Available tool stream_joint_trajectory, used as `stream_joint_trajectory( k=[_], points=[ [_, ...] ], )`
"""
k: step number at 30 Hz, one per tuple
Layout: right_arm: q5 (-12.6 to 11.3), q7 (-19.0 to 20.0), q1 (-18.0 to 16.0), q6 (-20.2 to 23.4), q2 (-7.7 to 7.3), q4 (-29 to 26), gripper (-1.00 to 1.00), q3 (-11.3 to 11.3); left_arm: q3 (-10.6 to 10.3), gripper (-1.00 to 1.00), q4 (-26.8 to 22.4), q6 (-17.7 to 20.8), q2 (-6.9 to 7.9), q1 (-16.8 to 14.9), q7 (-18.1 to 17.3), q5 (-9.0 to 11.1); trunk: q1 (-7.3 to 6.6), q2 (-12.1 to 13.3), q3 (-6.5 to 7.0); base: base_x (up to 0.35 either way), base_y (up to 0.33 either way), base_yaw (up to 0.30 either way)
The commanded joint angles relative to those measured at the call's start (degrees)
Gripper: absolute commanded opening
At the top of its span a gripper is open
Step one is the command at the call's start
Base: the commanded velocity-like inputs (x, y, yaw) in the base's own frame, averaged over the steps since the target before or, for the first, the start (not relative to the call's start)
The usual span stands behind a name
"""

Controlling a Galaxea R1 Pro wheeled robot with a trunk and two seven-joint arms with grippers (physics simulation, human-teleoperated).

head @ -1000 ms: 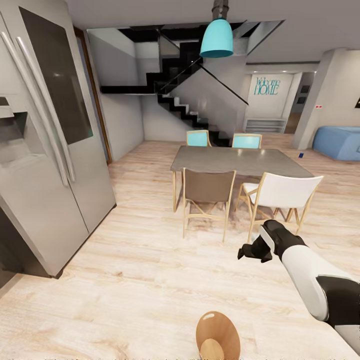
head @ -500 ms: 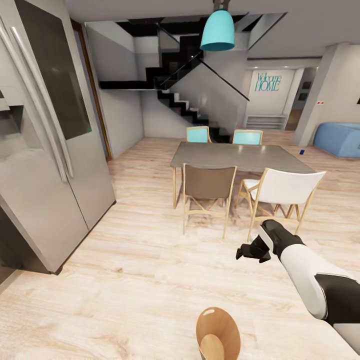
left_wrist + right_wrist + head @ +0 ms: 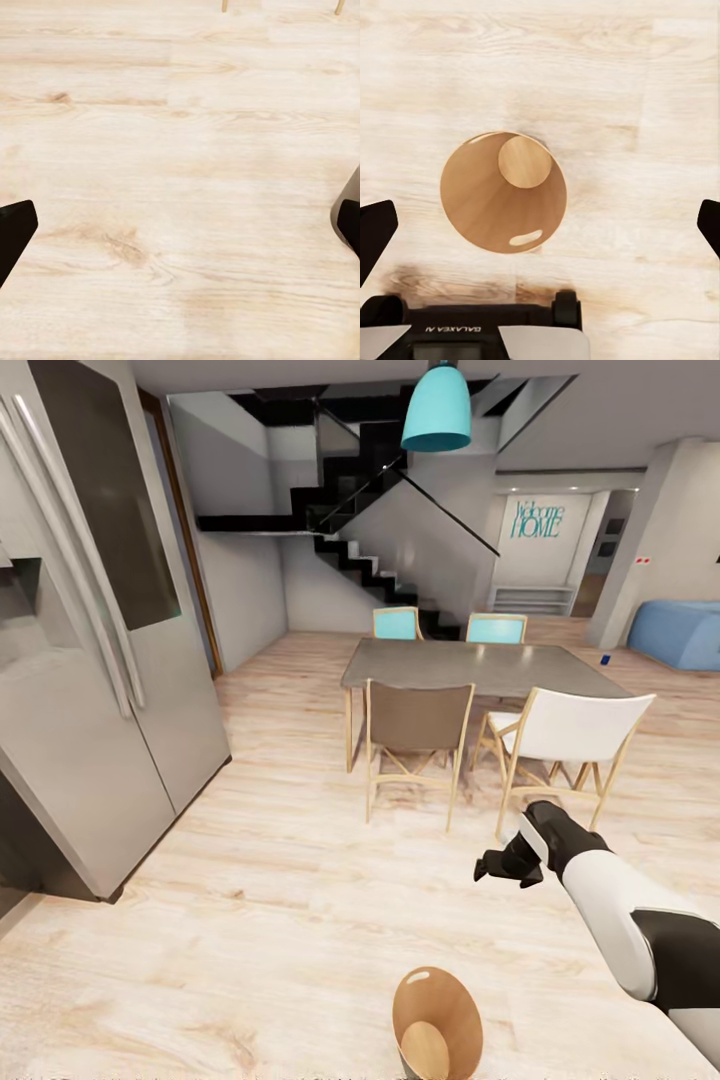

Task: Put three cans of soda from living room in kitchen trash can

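Observation:
The tash can (image 3: 437, 1025) stands on the wood floor just in front of me, dark outside and brown inside. From above, the right wrist view shows the tash can (image 3: 504, 193) with nothing in it. My right gripper (image 3: 492, 865) hangs open above the floor, a little beyond the bin and to its right. In its own view the right gripper (image 3: 540, 225) has its fingers spread wide with nothing between them. My left gripper (image 3: 180, 225) is open too, over bare floor. Far off by the sofa a tiny blue thing (image 3: 605, 658) sits on the floor, too small to tell if it is a can of soda.
A steel fridge (image 3: 80, 660) fills the left side. Ahead stands a grey dining table (image 3: 470, 665) with several chairs, the nearest a white chair (image 3: 570, 735) and a brown chair (image 3: 415, 725). Stairs (image 3: 370, 570) rise behind, and a blue sofa (image 3: 680, 630) is at the far right.
The whole picture has shifted a little, so the camera has moved. The right arm and the bin keep nearly the same places in the picture.

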Motion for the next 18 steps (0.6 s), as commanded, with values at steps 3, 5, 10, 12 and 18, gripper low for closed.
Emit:
stream_joint_trajectory(
  k=[3,5,10,12,18],
  points=[
    [0.0,-0.1,0.1,-1.0,-0.27,0.1,1.0,-0.1,0.0,1.0,0.0,0.0,-0.02,0.0,0.0,0.0,0.66,-1.2,-0.76,0.0,0.0,0.0],
    [0.0,-0.1,0.1,-2.0,-0.34,0.1,1.0,-0.1,0.0,1.0,0.0,0.0,-0.02,0.0,0.0,-0.1,1.1,-2.0,-1.28,0.0,0.0,0.0],
    [0.1,0.0,0.2,-3.6,-0.53,0.2,1.0,-0.1,0.0,1.0,0.0,0.0,-0.01,0.0,-0.1,0.0,2.2,-4.0,-2.61,0.0,0.0,0.0],
    [0.1,0.0,0.2,-3.8,-0.56,0.2,1.0,-0.1,0.0,1.0,0.0,0.0,0.0,0.0,-0.1,0.0,2.64,-4.8,-3.15,0.0,0.0,0.0],
    [0.1,0.0,0.3,-4.3,-0.53,0.2,1.0,-0.1,0.0,1.0,0.0,0.0,0.01,0.0,-0.1,0.0,3.96,-7.2,-4.76,0.0,0.0,0.0]
  ],
)
